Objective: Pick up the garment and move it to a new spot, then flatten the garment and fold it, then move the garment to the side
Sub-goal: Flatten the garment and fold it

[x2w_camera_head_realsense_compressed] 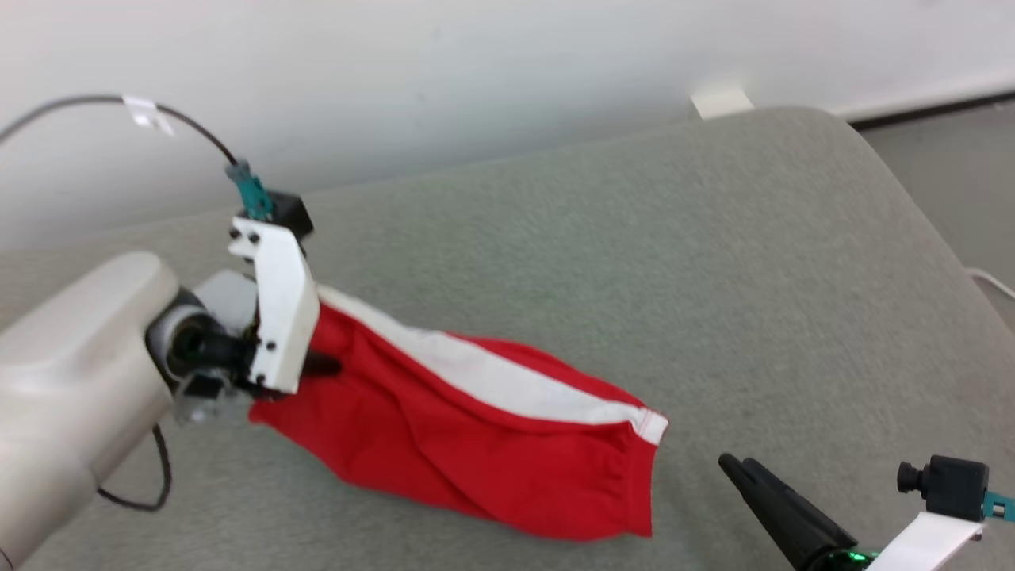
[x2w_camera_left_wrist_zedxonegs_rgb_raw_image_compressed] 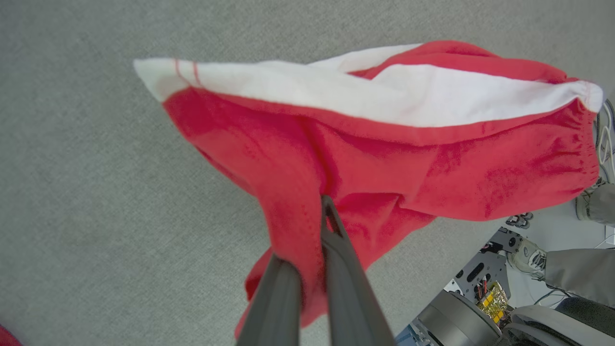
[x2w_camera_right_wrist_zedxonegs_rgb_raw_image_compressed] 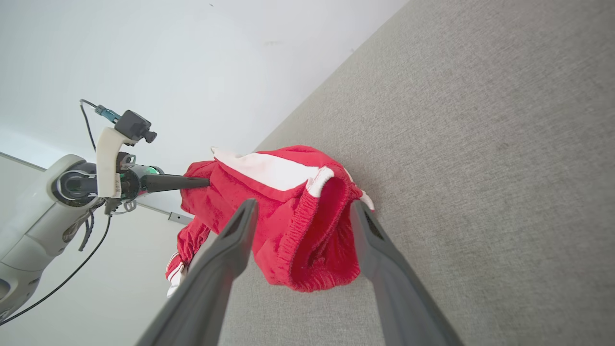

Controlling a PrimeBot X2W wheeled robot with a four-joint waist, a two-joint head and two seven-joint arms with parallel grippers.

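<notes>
"Left wrist view, nearest first: what has the left claw [x2w_camera_left_wrist_zedxonegs_rgb_raw_image_compressed: 314, 230] got?"
"It's clenched on just 1 red fold of the shorts [x2w_camera_left_wrist_zedxonegs_rgb_raw_image_compressed: 432, 163]. The rest trails from it across the gray bench [x2w_camera_head_realsense_compressed: 714, 238]."
"And the right claw [x2w_camera_right_wrist_zedxonegs_rgb_raw_image_compressed: 302, 204]?"
"Released, spread wide near the waistband end, not touching. I'd lift slowly so the thin pinch holds, clearing the bench before carrying."
</notes>
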